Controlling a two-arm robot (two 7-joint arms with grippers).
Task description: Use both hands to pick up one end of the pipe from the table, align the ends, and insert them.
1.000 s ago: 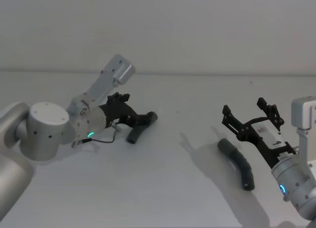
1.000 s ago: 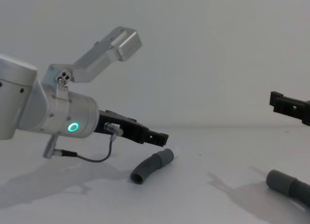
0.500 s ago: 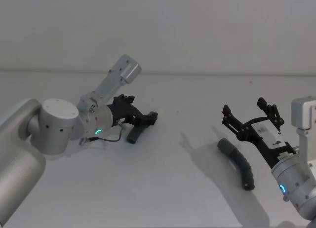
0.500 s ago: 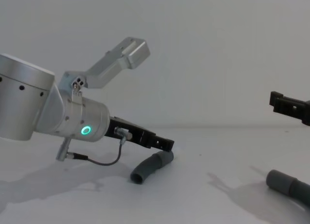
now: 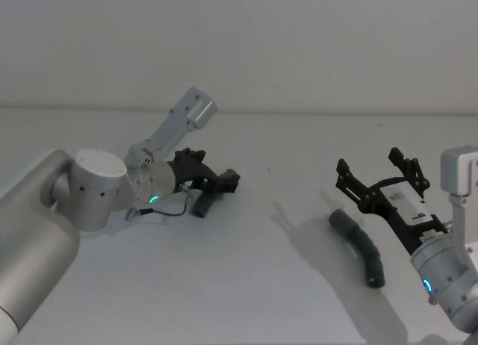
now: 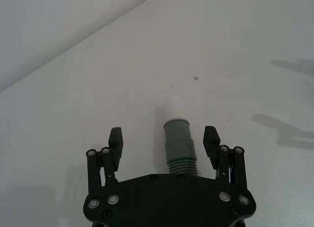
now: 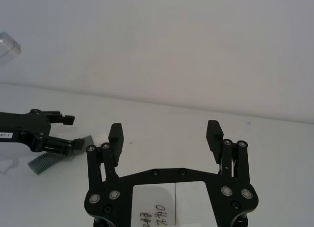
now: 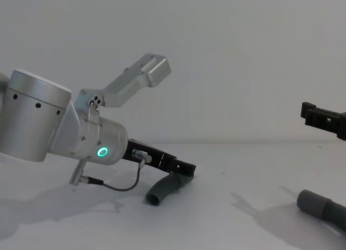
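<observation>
Black left hand [image 6: 164, 135] spread open, curved dark grey pipe piece [image 6: 177, 148] with grey tip [image 6: 174, 108] lying between its fingers [image 6: 116, 138] on the white-grey bench [image 6: 73, 89], black right hand [image 5: 367, 160] open, well apart from that piece

Wide bare table [image 5: 246, 285] between curved piece [image 6: 177, 138] and cuffed piece [image 5: 360, 246]; left gripper [image 6: 164, 135] straddles the curved one, clear gaps either side.

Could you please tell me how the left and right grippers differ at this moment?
The left gripper is down at the table, while the right gripper is raised above it. The left gripper straddles the grey-tipped pipe piece; the right gripper has nothing between its jaws, the other pipe piece lying nearby. Both are open.
</observation>
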